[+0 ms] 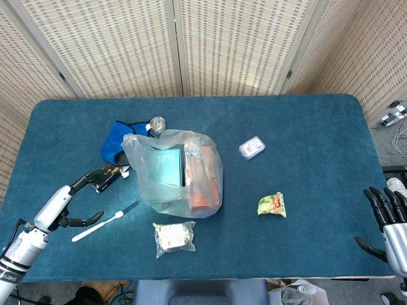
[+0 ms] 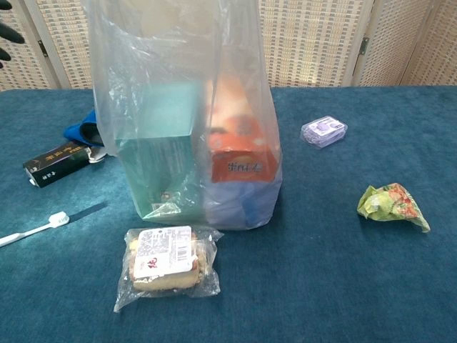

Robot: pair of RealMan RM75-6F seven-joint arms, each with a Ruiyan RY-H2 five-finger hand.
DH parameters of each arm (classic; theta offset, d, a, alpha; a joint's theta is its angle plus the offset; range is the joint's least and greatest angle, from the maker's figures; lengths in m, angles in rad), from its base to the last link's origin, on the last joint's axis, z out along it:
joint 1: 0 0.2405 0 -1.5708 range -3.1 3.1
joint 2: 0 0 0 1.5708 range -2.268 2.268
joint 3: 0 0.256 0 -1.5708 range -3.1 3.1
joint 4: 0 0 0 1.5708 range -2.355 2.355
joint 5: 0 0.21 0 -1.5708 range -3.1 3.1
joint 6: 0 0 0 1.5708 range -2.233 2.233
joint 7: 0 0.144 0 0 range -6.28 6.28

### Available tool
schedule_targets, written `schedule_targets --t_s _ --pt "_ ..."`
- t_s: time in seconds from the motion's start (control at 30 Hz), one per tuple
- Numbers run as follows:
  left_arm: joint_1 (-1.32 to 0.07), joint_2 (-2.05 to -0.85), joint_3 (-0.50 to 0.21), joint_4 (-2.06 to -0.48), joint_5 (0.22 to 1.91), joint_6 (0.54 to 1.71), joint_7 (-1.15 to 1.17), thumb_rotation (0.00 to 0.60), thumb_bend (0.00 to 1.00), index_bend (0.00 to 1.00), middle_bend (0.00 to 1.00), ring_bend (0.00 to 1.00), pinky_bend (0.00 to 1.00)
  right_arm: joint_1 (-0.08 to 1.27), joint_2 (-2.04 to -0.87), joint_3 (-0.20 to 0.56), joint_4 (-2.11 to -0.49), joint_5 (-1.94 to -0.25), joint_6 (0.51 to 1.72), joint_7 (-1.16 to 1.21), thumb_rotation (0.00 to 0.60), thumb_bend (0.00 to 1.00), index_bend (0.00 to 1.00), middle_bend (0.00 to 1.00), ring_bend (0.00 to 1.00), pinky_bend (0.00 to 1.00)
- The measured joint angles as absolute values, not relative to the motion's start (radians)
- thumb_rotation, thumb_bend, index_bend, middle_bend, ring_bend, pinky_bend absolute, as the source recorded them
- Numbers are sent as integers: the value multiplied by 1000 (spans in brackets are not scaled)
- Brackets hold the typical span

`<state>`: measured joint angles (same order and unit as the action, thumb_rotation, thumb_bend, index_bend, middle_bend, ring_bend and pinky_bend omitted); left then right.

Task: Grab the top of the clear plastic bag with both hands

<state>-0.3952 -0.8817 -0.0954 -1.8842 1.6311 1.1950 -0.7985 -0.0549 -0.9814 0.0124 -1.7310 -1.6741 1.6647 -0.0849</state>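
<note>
Bag [image 1: 180, 171] stood mid-table, boxes inside. Film looked thin, slippery, floppy; likely best pinched at rim [image 1: 166, 136]. Left hand [image 1: 71, 198] empty, fingers spread, near toothbrush; right hand [image 1: 389, 223] empty, fingers apart, far off.

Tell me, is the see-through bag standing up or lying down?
Standing up. The clear plastic bag rises tall from the table, boxes upright inside.

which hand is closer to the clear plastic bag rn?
Left. The left hand hangs open over the table just left of the clear plastic bag, near the toothbrush. The right hand sits at the far right table edge.
</note>
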Motion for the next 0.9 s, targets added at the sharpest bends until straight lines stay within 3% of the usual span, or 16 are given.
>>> schedule_targets --t_s 0.43,0.6,0.9 --pt "-567 -874 -168 -1881 1571 1049 -1155 485 252 113 194 212 180 -57 -969 7 -1758 -1699 1668 -116 600 74 10 82 0 83" --pt "-614 -882 -175 -1865 1593 1014 -1261 410 252 114 194 212 180 -54 -970 8 -1765 -1697 1661 -126 600 74 10 82 0 83" --pt "-705 -904 -174 -1831 1656 982 -1459 402 252 122 194 214 180 -47 -965 11 -1772 -1694 1648 -137 600 73 9 82 0 83"
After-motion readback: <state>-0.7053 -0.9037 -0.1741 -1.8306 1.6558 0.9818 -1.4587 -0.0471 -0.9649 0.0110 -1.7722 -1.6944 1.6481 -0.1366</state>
